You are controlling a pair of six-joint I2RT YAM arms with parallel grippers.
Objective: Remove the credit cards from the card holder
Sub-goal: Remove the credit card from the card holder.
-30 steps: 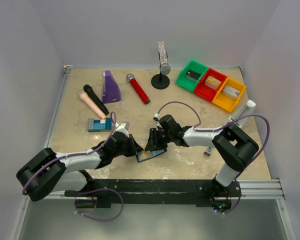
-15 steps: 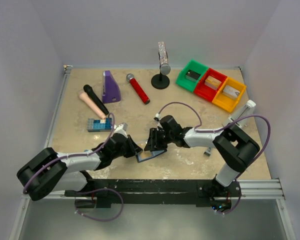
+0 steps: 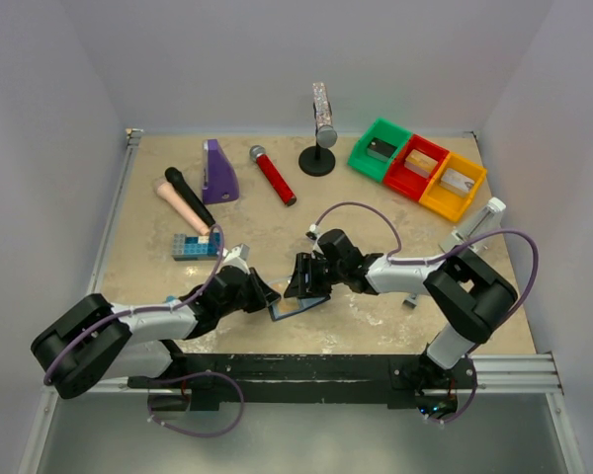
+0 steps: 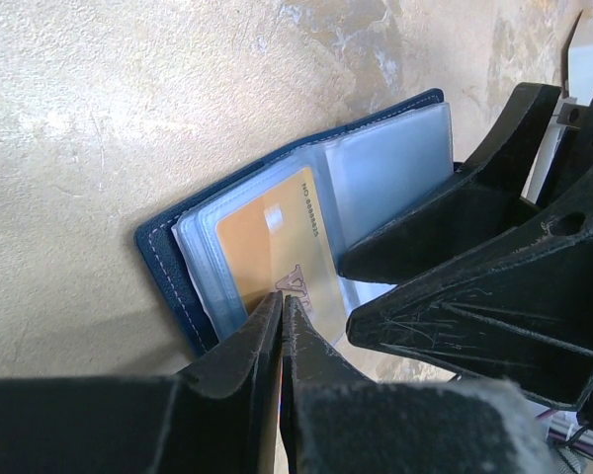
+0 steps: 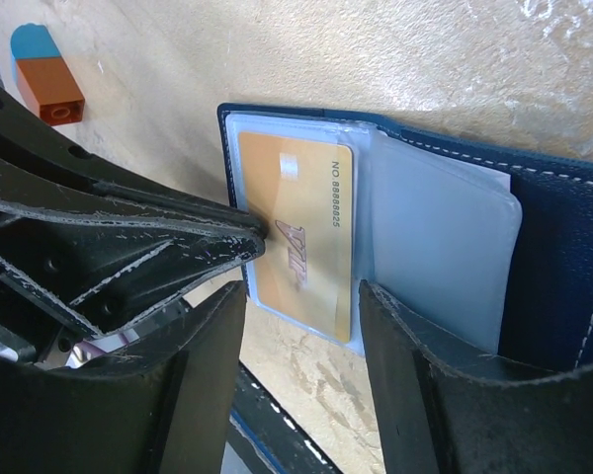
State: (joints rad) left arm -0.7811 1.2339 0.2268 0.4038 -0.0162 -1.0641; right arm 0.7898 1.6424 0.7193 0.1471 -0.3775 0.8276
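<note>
— Where's the card holder [image 3: 298, 306] sitting?
— I've got it on the surface [image 3: 257, 212], at 6 o'clock from centre, near my arm bases. A credit card [image 4: 277, 242] lies in its pocket on the side toward my left hand [image 3: 271, 298]. That hand is at the holder's 9 o'clock, and my right hand [image 3: 306, 286] is at its 12.
— And farther out?
— Brick block [image 3: 197, 246] at 9, stand [image 3: 319, 148] at 12, three bins [image 3: 418, 168] in a row at 1.
</note>
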